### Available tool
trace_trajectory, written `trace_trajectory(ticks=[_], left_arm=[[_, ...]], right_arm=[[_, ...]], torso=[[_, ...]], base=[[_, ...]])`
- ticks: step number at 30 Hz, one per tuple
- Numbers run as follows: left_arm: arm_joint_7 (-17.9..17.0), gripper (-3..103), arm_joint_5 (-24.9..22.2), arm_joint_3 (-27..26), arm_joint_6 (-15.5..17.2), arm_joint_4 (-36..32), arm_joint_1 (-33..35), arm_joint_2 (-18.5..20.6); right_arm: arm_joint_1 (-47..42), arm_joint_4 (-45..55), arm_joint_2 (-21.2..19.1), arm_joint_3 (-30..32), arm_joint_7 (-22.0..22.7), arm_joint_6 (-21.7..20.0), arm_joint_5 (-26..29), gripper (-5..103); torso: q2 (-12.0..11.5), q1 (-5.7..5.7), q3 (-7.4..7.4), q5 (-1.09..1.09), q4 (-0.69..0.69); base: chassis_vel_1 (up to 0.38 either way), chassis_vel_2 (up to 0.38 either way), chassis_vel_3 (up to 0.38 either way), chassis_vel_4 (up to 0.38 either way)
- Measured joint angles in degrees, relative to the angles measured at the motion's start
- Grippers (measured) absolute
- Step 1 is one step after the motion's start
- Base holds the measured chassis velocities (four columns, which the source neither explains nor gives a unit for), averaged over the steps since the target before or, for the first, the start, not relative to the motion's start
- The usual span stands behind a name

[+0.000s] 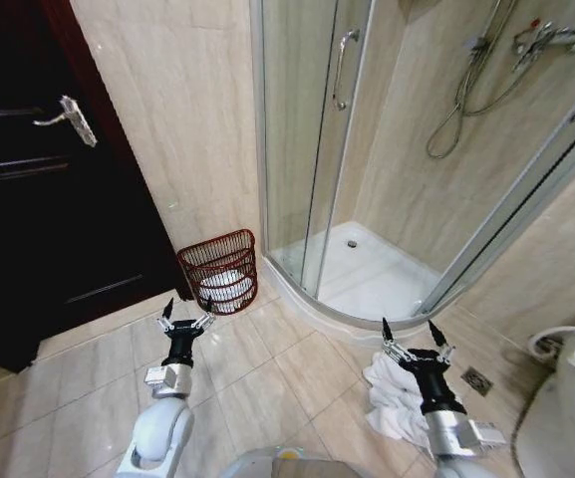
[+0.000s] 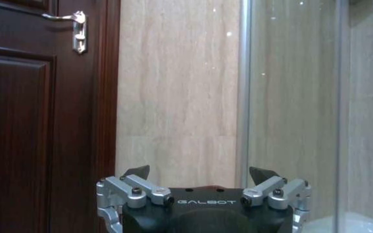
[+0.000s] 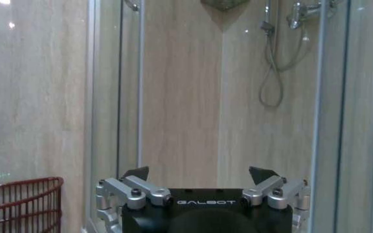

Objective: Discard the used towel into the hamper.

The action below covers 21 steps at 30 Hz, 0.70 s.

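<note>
Nothing of the job is done yet, as I judge it: the used towel (image 1: 392,398) lies crumpled on the floor tiles at about five o'clock in my head view, just under and beside my right claw (image 1: 408,334), which hangs above it with fingers spread and nothing between them. My left claw (image 1: 184,313) is likewise released and empty, hovering at about seven o'clock, just in front of the hamper (image 1: 219,261). That hamper stands against the beige wall near the shower enclosure (image 1: 312,149), at roughly nine o'clock from centre, and already holds something white, which I take for cloth. What remains is the whole task: grasping the towel, carrying it across the tiles and dropping it into the hamper.
</note>
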Motion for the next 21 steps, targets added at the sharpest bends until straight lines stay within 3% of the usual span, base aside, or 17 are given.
trace_trajectory(ticks=[21], left_arm=[[-0.43,100,0.31,0.97,0.16,-0.64,0.55,0.05]], right_arm=[[-0.39,-0.13,0.0,0.17,0.33,0.33,0.07,100]], torso=[[0.0,0.0,0.0,0.0,0.0]], base=[[-0.036,-0.105,0.037,0.104]])
